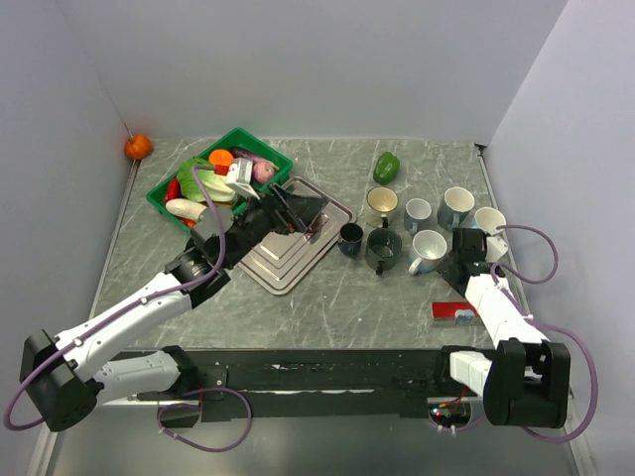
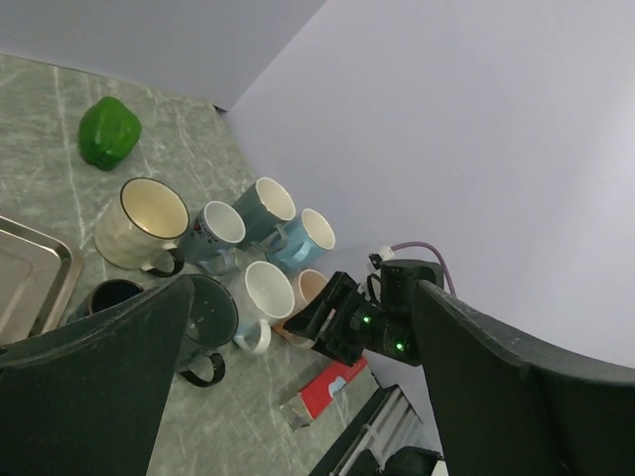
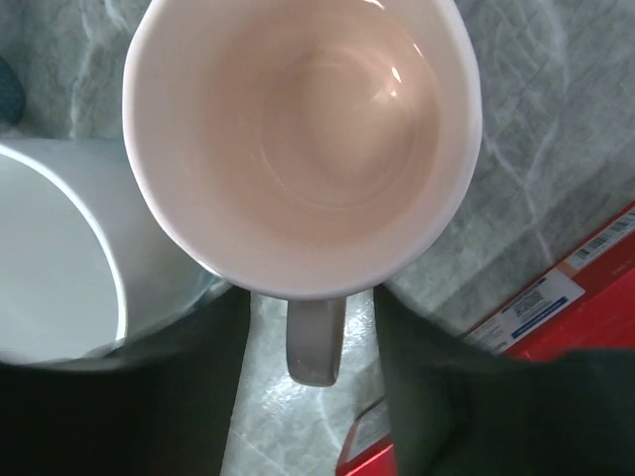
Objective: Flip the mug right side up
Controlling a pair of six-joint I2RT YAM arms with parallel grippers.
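caught the pinkish mug (image 3: pixel 308 139) already sitting mouth up on the marbled table (image 1: pixel 347 297), over on the right side w/ the rest of the cups. looked straight down into it from the right wrist cam, handle pointing back toward the cam. had the right gripper (image 3: pixel 310 332) hovering right over it w/ jaws apart, one finger each side of the handle, not squeezing it afaict, w/ a sliver of gap on both sides. sat touching or v close to a white mug (image 3: pixel 50 258) on one side, couldn't tell which, w/ a red box (image 3: pixel 585 297) lying flat just beside it on the other. couldn't rly make out the mug from the top cam, hidden under the right wrist; only got a bit of its rim peeking out behind that gripper in the left wrist cam. found the left gripper (image 1: pixel 303 210) up above the metal tray (image 1: pixel 283 268) mid-table, jaws spread wide, gripping nothing. also spotted a green pepper (image 1: pixel 387 167) further back, a cream mug (image 1: pixel 382 203) and a dark mug (image 1: pixel 350 238) near the tray, a blue mug (image 1: pixel 456 206) behind the white one, plus a green basket (image 1: pixel 266 147) of toy veg at back left.
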